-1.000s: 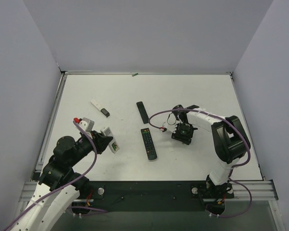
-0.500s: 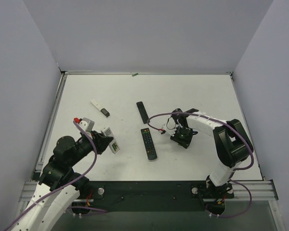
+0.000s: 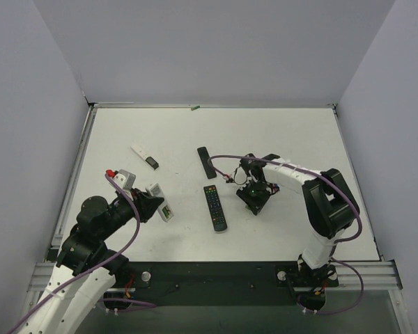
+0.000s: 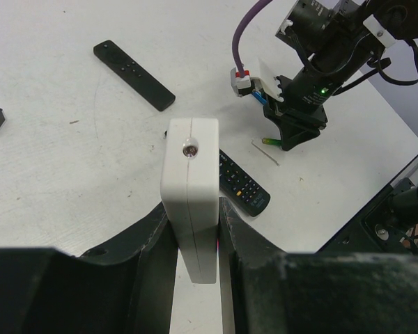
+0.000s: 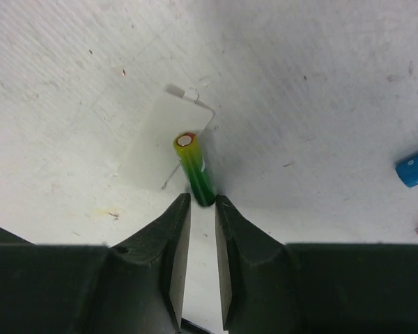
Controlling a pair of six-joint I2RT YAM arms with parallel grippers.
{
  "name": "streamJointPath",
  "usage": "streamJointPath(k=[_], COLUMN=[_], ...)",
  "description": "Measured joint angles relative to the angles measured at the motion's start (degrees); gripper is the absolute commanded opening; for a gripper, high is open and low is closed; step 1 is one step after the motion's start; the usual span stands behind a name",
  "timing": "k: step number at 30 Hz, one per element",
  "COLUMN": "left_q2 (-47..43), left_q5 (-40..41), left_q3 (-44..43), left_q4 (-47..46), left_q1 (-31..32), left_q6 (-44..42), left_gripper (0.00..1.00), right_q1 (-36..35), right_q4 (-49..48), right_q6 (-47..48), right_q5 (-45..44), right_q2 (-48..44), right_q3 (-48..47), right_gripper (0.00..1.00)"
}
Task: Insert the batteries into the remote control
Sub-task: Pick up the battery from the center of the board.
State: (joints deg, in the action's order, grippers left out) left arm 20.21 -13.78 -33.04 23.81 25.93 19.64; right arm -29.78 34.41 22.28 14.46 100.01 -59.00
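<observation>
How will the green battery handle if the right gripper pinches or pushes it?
Likely rolls: green battery is a smooth cylinder lying flat. May slip or pivot: right gripper meets only its end. Glossy wrapper looks slick.

Clamped edge-up between the fingers of the left gripper (image 4: 193, 226): the remote control (image 4: 190, 182), lens end pointing far. Just beyond, right, a black remote with coloured buttons (image 4: 242, 186). Far left, a slim black remote (image 4: 134, 74). Far right, the right gripper (image 4: 296, 138), a green battery (image 4: 267, 141) at its tip.
</observation>
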Motion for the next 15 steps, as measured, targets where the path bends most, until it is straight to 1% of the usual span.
streamJointPath(k=[5, 10, 15], left_q2=[0.2, 0.28, 0.44], left_q5=[-0.15, -0.2, -0.44], left_q3=[0.0, 0.0, 0.0], left_q4=[-0.04, -0.04, -0.07], left_q1=[-0.2, -0.28, -0.31], left_q6=[0.48, 0.7, 0.7], left_gripper=[0.0, 0.0, 0.0], right_q1=[-0.68, -1.33, -1.97], right_q4=[-0.83, -1.27, -3.93], right_q6=[-2.89, -3.1, -2.75], right_q5=[-0.22, -1.05, -1.97], right_q2=[1.09, 0.96, 0.04], right_q3=[-1.05, -0.98, -0.13], right_gripper=[0.31, 0.32, 0.32])
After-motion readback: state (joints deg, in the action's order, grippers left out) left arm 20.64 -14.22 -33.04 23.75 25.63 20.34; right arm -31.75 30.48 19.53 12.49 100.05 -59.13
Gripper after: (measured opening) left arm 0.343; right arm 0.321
